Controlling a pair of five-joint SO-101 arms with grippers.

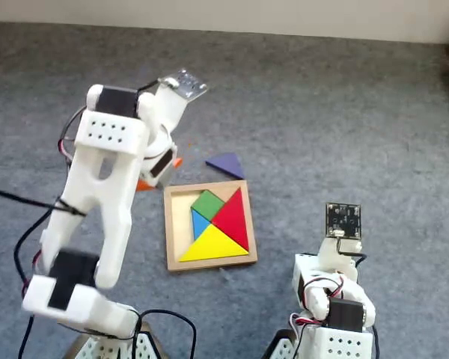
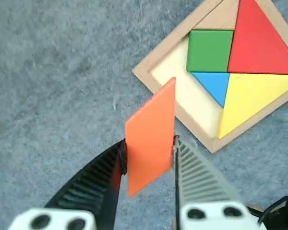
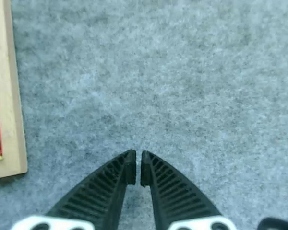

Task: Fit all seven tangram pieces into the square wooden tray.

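Note:
The square wooden tray (image 1: 169, 228) lies on the grey carpet with green, blue, red and yellow pieces in it; its left strip is bare wood. My left gripper (image 2: 149, 158) is shut on an orange parallelogram (image 2: 151, 136), held above the carpet just outside the tray (image 2: 146, 76). From above, that orange piece (image 1: 176, 162) peeks out beside the left arm, left of the tray's top edge. A purple triangle (image 1: 226, 164) lies on the carpet above the tray. My right gripper (image 3: 135, 168) is shut on nothing, over bare carpet right of the tray (image 3: 12, 96).
The right arm's base (image 1: 333, 299) sits at the lower right, folded back. Cables (image 1: 26, 247) trail by the left arm's base. Open carpet stretches to the right of and beyond the tray.

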